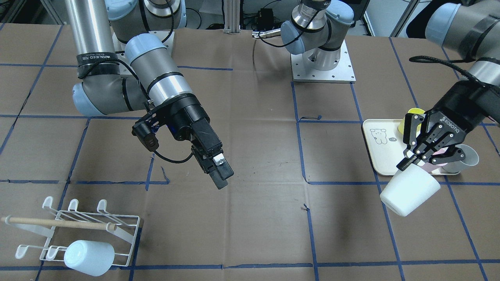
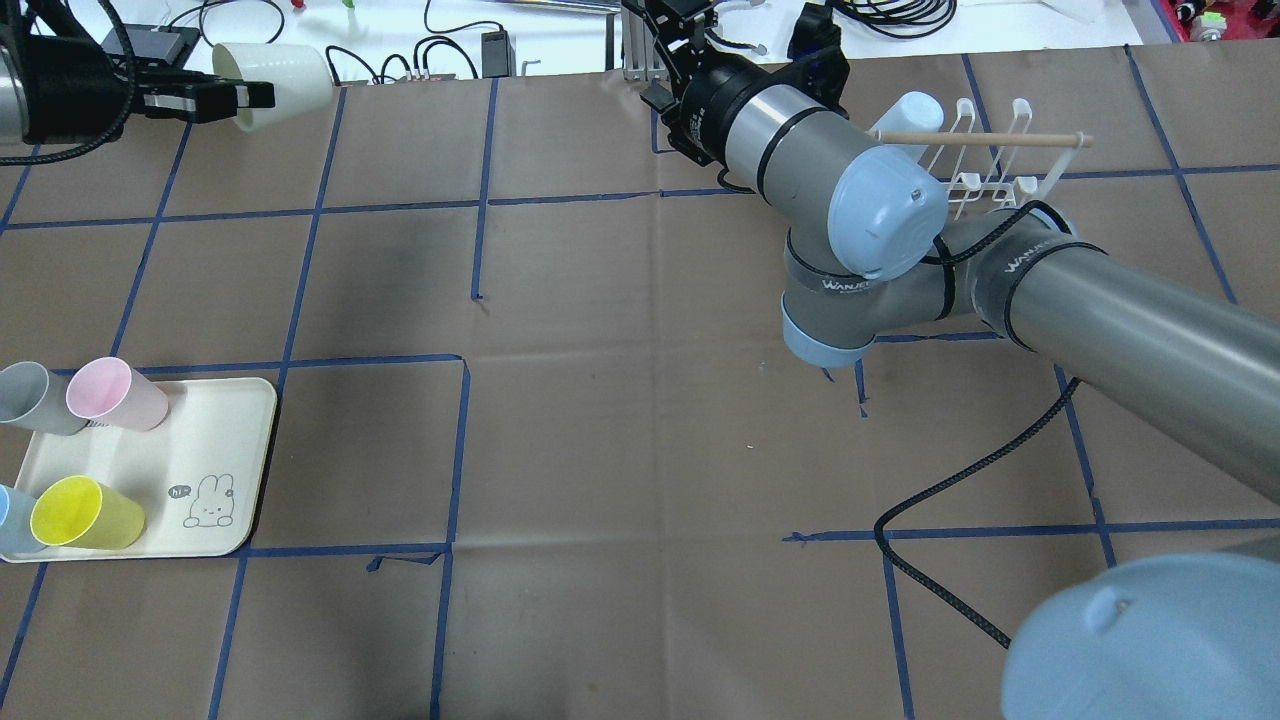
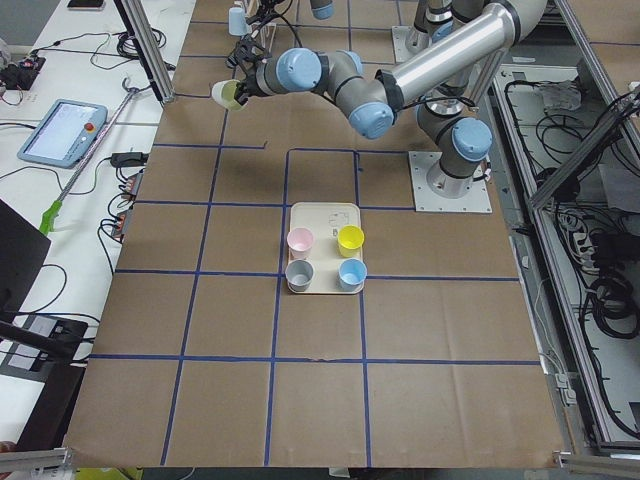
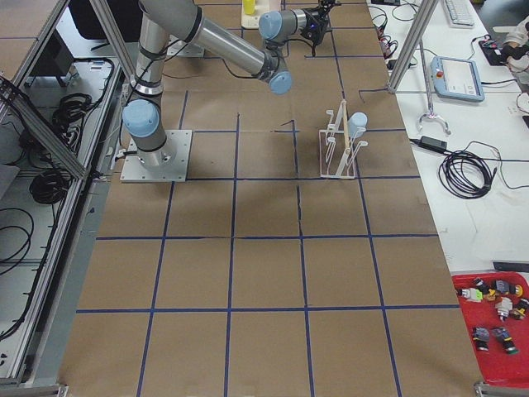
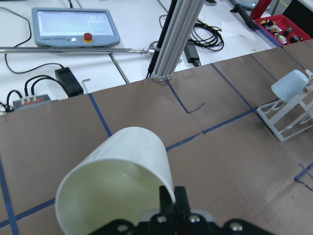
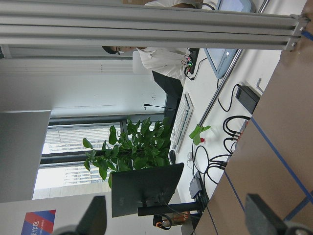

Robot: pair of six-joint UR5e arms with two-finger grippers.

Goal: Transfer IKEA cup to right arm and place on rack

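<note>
Table covered in brown paper. The right arm hangs mid-table, the right gripper empty with fingers spread. The rack carries one pale blue cup. The left gripper pinches the white cup by its rim, in the air beside the tray. That thin rim hold could let the cup swing or slip during the hand-over.

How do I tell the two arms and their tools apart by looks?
Both are silver-grey tubes with pale blue joint caps and black tools. The right arm wears a black band lettered WANJEED; a braided black cable hangs below. The left tool reads ROBOTIQ in white.
</note>
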